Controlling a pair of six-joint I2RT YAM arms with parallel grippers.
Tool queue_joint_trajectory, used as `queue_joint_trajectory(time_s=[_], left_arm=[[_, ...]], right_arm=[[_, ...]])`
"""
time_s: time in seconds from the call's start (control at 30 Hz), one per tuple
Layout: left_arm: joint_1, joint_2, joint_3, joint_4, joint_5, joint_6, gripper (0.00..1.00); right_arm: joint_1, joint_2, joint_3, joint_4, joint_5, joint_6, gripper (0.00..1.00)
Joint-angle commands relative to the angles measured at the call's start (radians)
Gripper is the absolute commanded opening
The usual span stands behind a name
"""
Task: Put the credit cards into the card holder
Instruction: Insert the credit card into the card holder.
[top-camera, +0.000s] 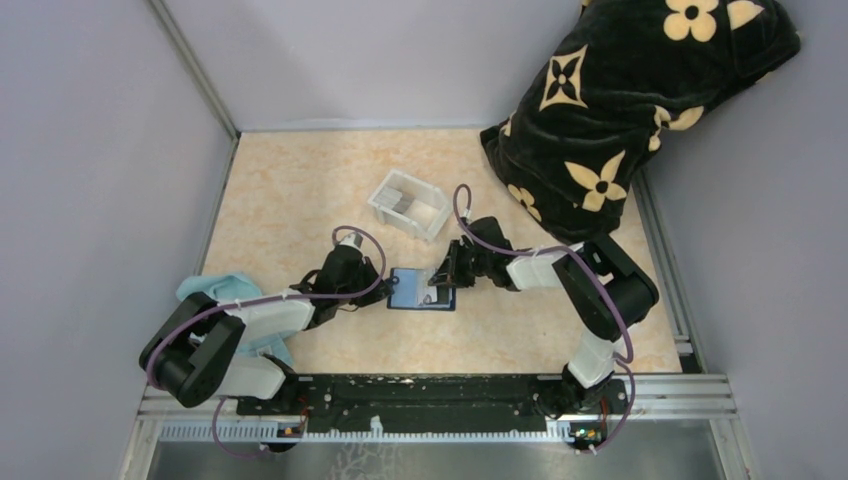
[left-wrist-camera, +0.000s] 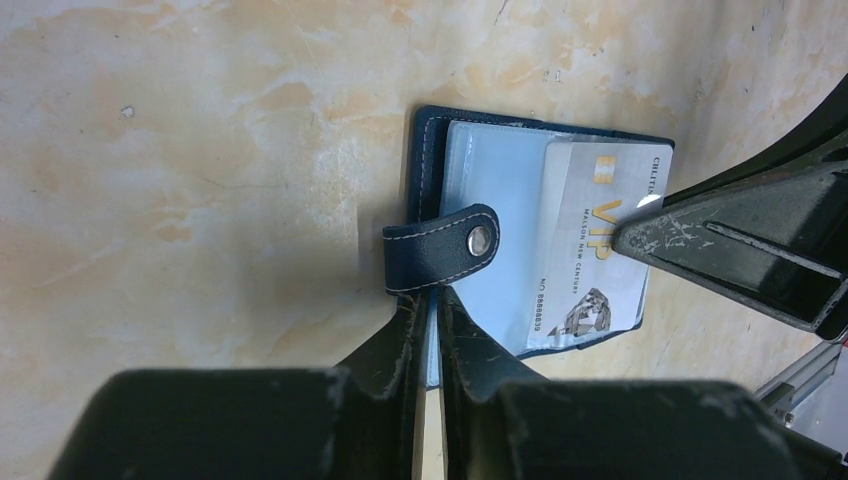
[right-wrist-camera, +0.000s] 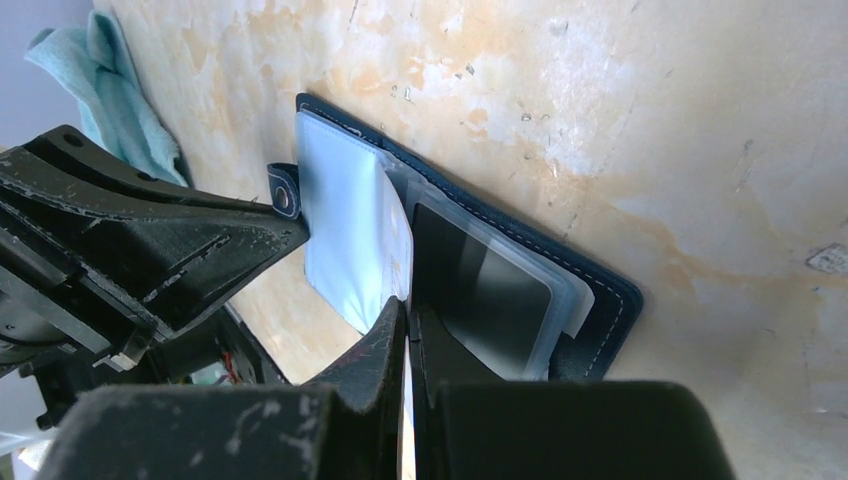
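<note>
Lying open on the marbled table (top-camera: 300, 190), the navy card holder (top-camera: 420, 291) sits between both grippers. The left gripper (left-wrist-camera: 432, 300) pinches the holder's edge just beside the snap strap (left-wrist-camera: 445, 247), its fingers nearly together. The right gripper (right-wrist-camera: 408, 318) is closed tight, its tip touching a silver VIP credit card (left-wrist-camera: 590, 250) that rests on the clear sleeves (left-wrist-camera: 490, 170). Whether it grips that card I cannot tell.

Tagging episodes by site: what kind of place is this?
Looks like a lab robot cell, not a home: plain grey wall panels in aluminium frame rails, a beige marbled tabletop, and a black mounting rail along its near edge.
</note>
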Motion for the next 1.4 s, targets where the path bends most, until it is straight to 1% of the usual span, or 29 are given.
queue_joint_trajectory(time_s=[0.0,0.33,0.6,0.87,1.17,1.37], left_arm=[[-0.004,0.037,-0.009,-0.08,-0.025,0.029,0.14],[-0.004,0.037,-0.009,-0.084,-0.022,0.03,0.14],[-0.004,0.052,-0.007,-0.073,-0.015,0.026,0.13],[-0.005,0.059,-0.004,-0.071,-0.009,0.026,0.13],[-0.004,0.068,0.001,-0.072,-0.008,0.029,0.13],[-0.004,0.068,0.004,-0.075,-0.008,0.034,0.13]], right_arm=[[-0.01,-0.001,0.054,-0.064,0.09,-0.069,0.0],[-0.009,0.007,0.101,-0.122,0.104,-0.122,0.0],[-0.009,0.01,0.146,-0.201,0.112,-0.191,0.0],[-0.007,0.025,0.159,-0.218,0.096,-0.214,0.0],[0.003,0.033,0.23,-0.319,0.109,-0.284,0.0],[0.01,0.042,0.237,-0.327,0.11,-0.291,0.0]])
